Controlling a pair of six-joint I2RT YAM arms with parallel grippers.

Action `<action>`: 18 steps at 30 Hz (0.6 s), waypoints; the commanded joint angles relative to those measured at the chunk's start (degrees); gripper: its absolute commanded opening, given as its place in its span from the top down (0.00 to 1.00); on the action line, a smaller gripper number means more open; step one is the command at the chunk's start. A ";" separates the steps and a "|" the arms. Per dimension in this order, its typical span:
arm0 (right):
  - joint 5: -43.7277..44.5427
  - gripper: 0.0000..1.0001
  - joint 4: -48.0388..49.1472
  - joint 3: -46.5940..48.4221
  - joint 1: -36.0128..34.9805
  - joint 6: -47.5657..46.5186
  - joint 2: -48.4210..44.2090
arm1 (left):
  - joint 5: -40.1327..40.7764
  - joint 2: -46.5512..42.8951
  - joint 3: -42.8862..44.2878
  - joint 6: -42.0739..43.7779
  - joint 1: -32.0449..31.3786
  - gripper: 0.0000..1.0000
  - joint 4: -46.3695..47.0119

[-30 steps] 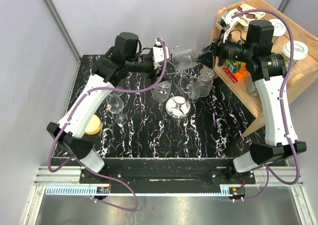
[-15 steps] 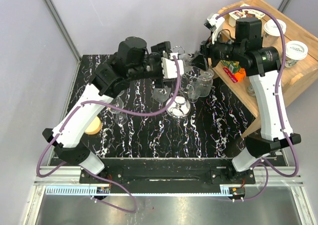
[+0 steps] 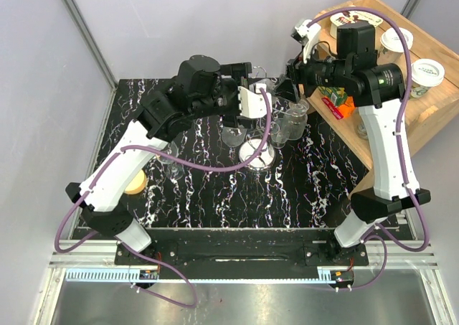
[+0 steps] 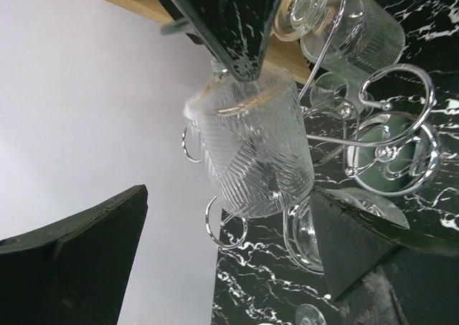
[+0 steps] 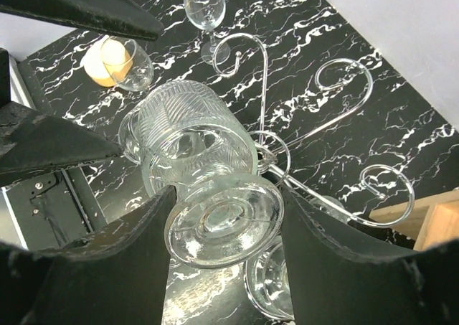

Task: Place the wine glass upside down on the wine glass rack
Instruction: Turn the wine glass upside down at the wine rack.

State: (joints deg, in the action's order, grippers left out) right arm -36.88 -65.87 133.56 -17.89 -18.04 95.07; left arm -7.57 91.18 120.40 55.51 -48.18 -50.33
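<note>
My right gripper point(image 5: 224, 224) is shut on the round foot of the wine glass point(image 5: 188, 140), a clear ribbed glass whose bowl points away and down towards the table. The bowl point(image 4: 247, 160) hangs among the curled chrome arms of the wine glass rack point(image 5: 315, 120), beside its central post. In the top view the rack's mirror disc base point(image 3: 256, 153) shows under the arms. My left gripper point(image 4: 215, 246) stands open, its dark fingers point(image 4: 79, 253) wide on either side of the bowl and clear of it. From above, the left gripper point(image 3: 252, 99) covers most of the glass.
Other glasses hang upside down on the rack point(image 3: 294, 120) point(image 3: 233, 133). One glass stands upright on the black marbled table point(image 3: 166, 151), next to a yellowish disc point(image 3: 133, 181). A wooden side table point(image 3: 430, 117) with paper cups point(image 3: 429, 72) stands at the right.
My left arm has risen a little over the rack and its jaws have widened. The right gripper has shifted slightly left, still holding the glass by its foot.
</note>
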 commanded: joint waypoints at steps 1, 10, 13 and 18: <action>-0.38 1.00 5.83 -1.89 -1.01 1.69 -4.36 | -2.88 0.75 3.43 -7.50 -0.42 0.01 2.43; -0.29 1.00 11.28 -6.55 -1.62 4.24 -8.05 | -8.34 3.57 4.41 -19.20 -0.07 0.01 3.83; -0.47 1.00 10.59 -5.85 -1.80 4.24 -8.05 | -8.16 4.10 4.23 -20.70 0.46 0.01 4.09; -0.29 1.00 11.55 -6.90 -1.88 4.68 -8.93 | -7.28 4.97 4.76 -22.10 0.63 0.01 4.18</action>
State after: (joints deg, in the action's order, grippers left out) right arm -36.86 -60.66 126.37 -19.07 -14.92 89.08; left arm -13.98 96.03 122.56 36.86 -47.92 -49.21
